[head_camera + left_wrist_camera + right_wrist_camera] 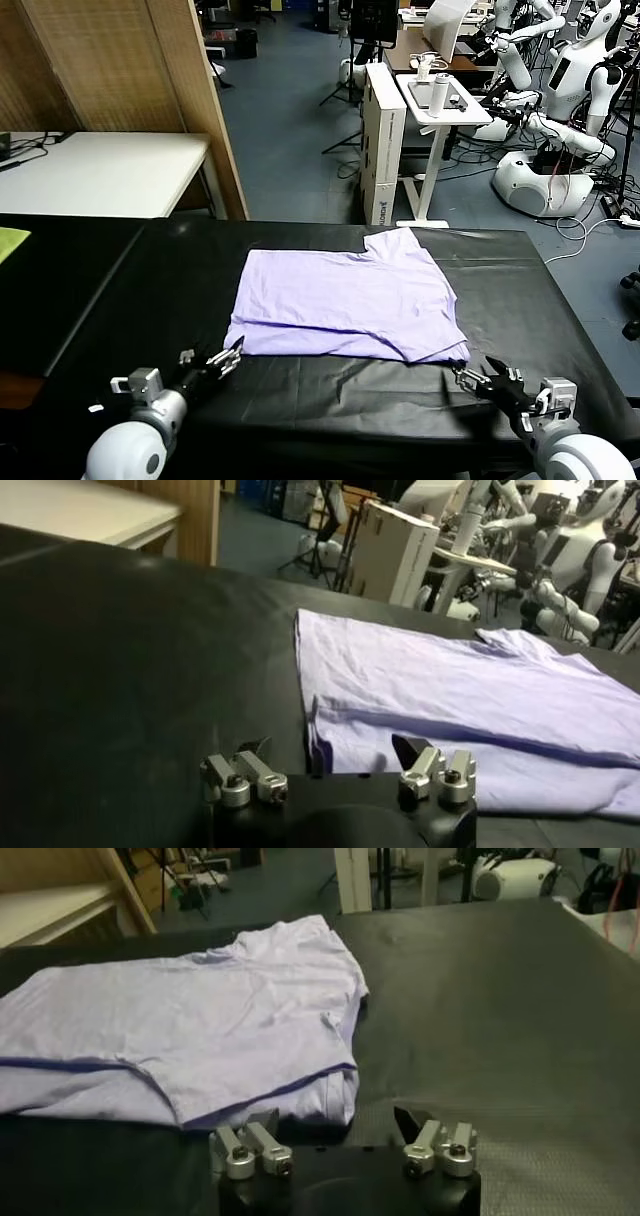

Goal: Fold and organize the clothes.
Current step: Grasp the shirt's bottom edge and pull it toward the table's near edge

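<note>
The black table (pixel 150 300) lies bare all round the folded T-shirt (pixel 345 300) — wide room on the left, a narrower strip on the right, open cloth along the near edge — nothing standing in the way.

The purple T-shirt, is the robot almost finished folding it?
Partly. The lavender T-shirt already has its near edge folded over, making a double layer. Nothing is held now: the left gripper and right gripper sit open at its near corners. It's still wide, with a sleeve sticking out at the back, so more folds remain.
</note>
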{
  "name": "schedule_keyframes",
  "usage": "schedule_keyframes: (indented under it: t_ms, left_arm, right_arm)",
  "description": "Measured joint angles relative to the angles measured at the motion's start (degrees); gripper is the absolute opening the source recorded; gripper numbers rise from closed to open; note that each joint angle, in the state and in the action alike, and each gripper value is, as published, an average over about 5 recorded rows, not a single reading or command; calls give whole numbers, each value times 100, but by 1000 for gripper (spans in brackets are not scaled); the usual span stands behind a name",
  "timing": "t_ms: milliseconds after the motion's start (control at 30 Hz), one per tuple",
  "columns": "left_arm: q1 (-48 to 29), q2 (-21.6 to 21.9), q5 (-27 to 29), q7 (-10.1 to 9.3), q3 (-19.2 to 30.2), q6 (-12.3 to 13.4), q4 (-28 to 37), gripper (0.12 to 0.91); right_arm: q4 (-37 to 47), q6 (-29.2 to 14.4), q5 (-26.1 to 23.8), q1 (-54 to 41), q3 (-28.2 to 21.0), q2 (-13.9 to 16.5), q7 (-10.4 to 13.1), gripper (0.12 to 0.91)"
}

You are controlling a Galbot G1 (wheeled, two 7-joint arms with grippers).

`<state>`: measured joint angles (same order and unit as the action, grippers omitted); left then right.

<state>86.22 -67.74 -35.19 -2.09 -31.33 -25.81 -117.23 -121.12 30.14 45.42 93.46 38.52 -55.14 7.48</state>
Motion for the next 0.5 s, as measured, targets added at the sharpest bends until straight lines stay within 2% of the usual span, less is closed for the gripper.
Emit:
schedule_keyframes:
  t_ms: [133, 200, 267, 367, 500]
  left_arm:
    - [71, -34, 47, 13, 13, 18, -27, 826]
    - [90, -43, 62, 14, 16, 24, -21, 754]
    - [102, -43, 71, 16, 16, 29, -11, 667]
    - [112, -32, 85, 20, 16, 32, 3, 532]
    - [117, -24, 125, 33, 17, 33, 25, 381]
  right_arm:
    - [-27, 0, 0, 27, 6, 20, -8, 363]
    - [-49, 0, 0, 44, 18, 35, -10, 247]
    - [-64, 0, 0, 50, 25, 52, -12, 175]
    - [-86, 4, 2, 53, 31, 78, -9, 141]
    - [-161, 23, 8, 118, 54, 106, 2, 138]
